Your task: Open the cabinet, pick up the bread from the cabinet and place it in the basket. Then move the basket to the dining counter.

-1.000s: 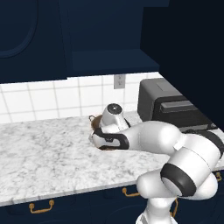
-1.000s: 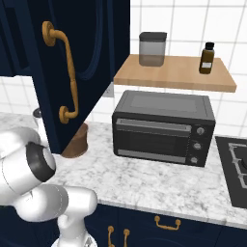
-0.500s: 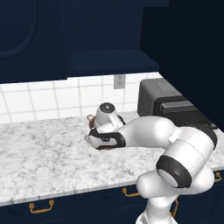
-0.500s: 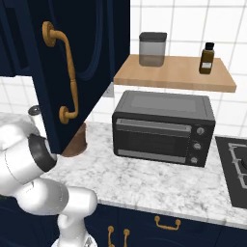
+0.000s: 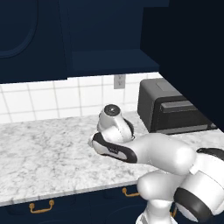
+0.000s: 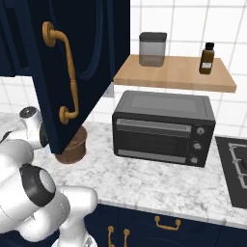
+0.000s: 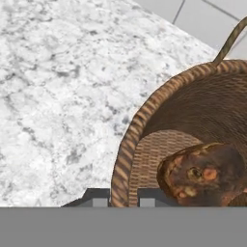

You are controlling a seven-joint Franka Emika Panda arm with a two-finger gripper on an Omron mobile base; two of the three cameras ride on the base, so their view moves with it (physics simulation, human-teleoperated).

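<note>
Pinching the basket's rim (image 7: 126, 144), the gripper (image 7: 123, 197) has one finger inside the wall and one outside, shut tight on it. That brown woven basket (image 6: 72, 147) sits on the marble worktop (image 5: 48, 153), just left of the black toaster oven (image 6: 163, 128). The bread (image 7: 205, 176) lies inside on the basket's bottom. Above it the navy cabinet door (image 6: 72, 62) with the brass handle (image 6: 62, 72) hangs open.
</note>
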